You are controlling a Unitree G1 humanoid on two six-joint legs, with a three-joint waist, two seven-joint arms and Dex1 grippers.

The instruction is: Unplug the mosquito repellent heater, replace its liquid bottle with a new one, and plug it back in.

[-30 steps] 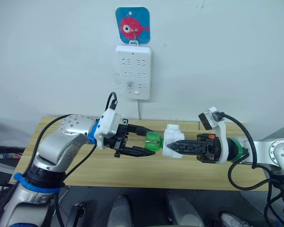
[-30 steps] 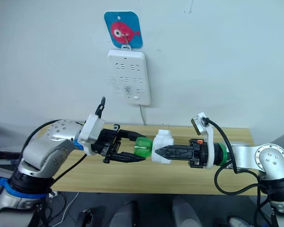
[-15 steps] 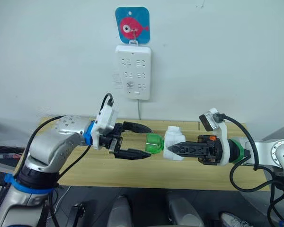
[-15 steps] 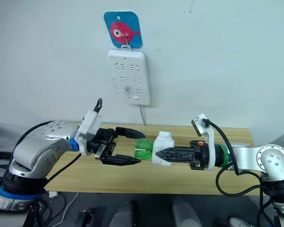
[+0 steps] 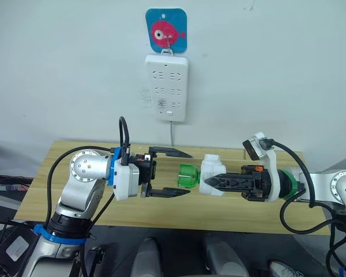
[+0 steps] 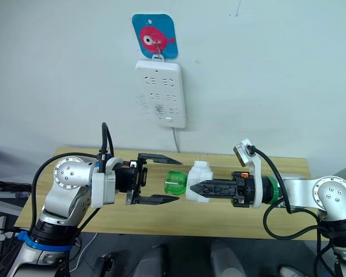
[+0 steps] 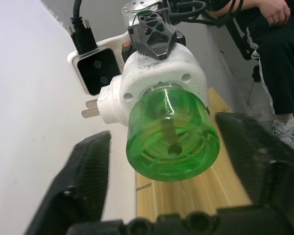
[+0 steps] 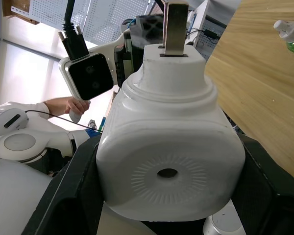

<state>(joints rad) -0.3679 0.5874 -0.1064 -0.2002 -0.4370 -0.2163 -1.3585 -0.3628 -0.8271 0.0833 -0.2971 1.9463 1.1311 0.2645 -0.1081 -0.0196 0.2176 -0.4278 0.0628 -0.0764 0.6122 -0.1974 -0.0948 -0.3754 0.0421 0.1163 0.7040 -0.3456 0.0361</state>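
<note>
The heater (image 5: 211, 174) is sitting out of the wall, pinched between the fingers of the right gripper (image 5: 214, 180) and hanging in the air above the wooden bench (image 5: 230, 208). Its plug prongs are pointing freely upward in the right wrist view, so the unplugging step looks finished. The power strip (image 5: 171, 88) on the wall is hanging with its sockets free, below a blue hook plate with a red fish (image 5: 166, 30).

The green bottle (image 5: 188, 175) is sticking out of the heater's end toward the left arm, seated in the white body. The left gripper (image 5: 184, 172) is facing it with its fingers spread wide, one finger above and one below the bottle, touching neither as far as the head views show. The left wrist view is looking straight at the bottle's round base (image 7: 174, 142), with a black finger (image 7: 89, 172) on either side and clear gaps between them and the green plastic.

Judging by this, the task is roughly a third done: the unit is unplugged, but the bottle is not yet out. Left to do: closing on the bottle, twisting or pulling it free, setting it aside, fitting the fresh bottle, and plugging the heater back into the strip. A second green bottle with a pale cap (image 8: 289, 36) is standing on the bench in the right wrist view, likely the replacement.
</note>
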